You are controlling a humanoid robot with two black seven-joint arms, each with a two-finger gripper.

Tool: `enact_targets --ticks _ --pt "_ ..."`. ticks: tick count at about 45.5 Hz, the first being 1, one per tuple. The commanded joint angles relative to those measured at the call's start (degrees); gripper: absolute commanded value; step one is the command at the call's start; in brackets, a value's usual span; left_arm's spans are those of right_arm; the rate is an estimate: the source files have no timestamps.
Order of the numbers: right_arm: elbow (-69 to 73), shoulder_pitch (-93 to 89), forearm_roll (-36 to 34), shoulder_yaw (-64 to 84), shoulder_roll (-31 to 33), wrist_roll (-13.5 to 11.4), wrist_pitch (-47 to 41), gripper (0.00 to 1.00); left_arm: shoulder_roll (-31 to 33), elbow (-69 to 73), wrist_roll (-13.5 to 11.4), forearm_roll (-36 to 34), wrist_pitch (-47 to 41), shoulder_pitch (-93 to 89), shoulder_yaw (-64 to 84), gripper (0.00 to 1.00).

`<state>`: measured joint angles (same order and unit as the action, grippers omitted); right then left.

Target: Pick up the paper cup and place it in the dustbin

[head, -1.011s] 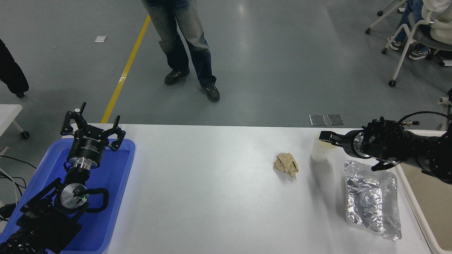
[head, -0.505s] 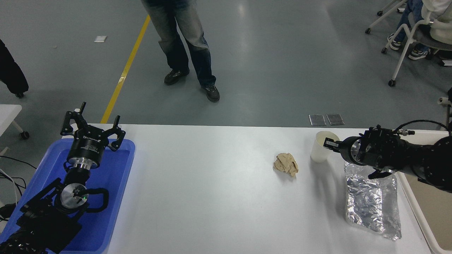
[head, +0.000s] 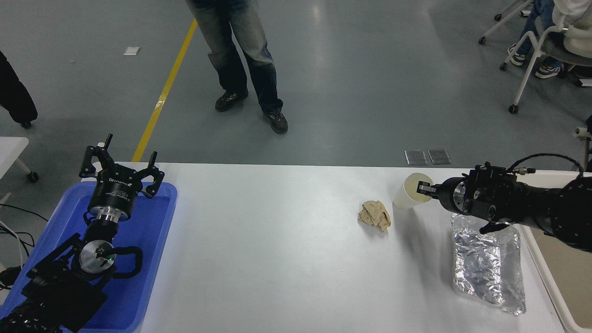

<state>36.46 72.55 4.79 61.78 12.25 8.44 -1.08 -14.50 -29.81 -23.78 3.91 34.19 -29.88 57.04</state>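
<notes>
Since the earlier frame, the plain white tapered paper cup has tipped: it stood upright, and now it leans with its cream inside turned toward the right gripper. That black gripper comes in from three o'clock and has moved a little to the left. Its tip sits at the rolled rim of the cup, one finger seems to be inside the mouth, but the pictures do not show whether the jaws pinch the wall or only touch it, so this cannot be told.

On the white table the cup is at about two o'clock, near the far edge. A crumpled tan paper wad lies just beside it, toward eight o'clock from the cup. A crinkled silver foil bag lies at four o'clock from the cup, under the right arm. The cream-beige rectangular plastic dustbin shows only partly at the right edge, next to the foil bag.

The left gripper is parked at nine o'clock over a blue plastic tray, with its jaws spread. A person in jeans stands beyond the table at twelve o'clock.
</notes>
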Motion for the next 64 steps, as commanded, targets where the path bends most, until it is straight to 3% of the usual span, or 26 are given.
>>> enact_targets --ticks 1,25,39,64 --pt "3.4 7.7 1.6 0.6 5.4 0.1 -3.2 0.0 0.0 0.0 0.0 0.0 0.0 0.0 0.0 1.0" --pt "12.4 34.5 10.3 5.1 19.6 0.0 -23.4 0.0 0.0 0.0 0.0 0.0 0.0 0.0 0.0 1.0" --pt "16.4 42.0 15.2 5.2 24.1 -0.3 -27.1 0.0 0.0 0.0 0.0 0.0 0.0 0.0 0.0 1.0" --pt "15.3 39.9 15.5 5.2 24.0 -0.6 -25.7 0.0 0.0 0.0 0.0 0.0 0.0 0.0 0.0 1.0"
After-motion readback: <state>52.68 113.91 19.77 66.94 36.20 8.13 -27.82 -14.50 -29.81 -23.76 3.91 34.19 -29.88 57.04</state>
